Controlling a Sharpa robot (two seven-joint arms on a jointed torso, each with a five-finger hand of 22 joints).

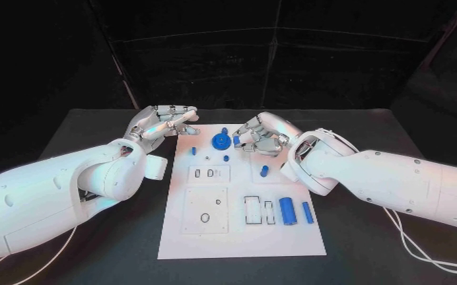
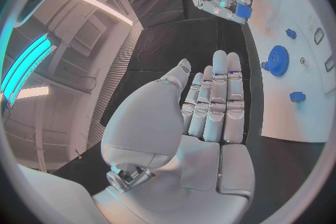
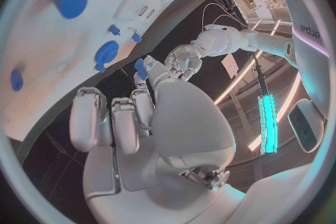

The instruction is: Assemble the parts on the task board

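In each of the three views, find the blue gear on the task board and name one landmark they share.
Head view: blue gear at the board's far end, between the hands.
Left wrist view: gear beyond the left hand's fingertips.
Right wrist view: gear above the fingers.
Shared landmark: the white task board.
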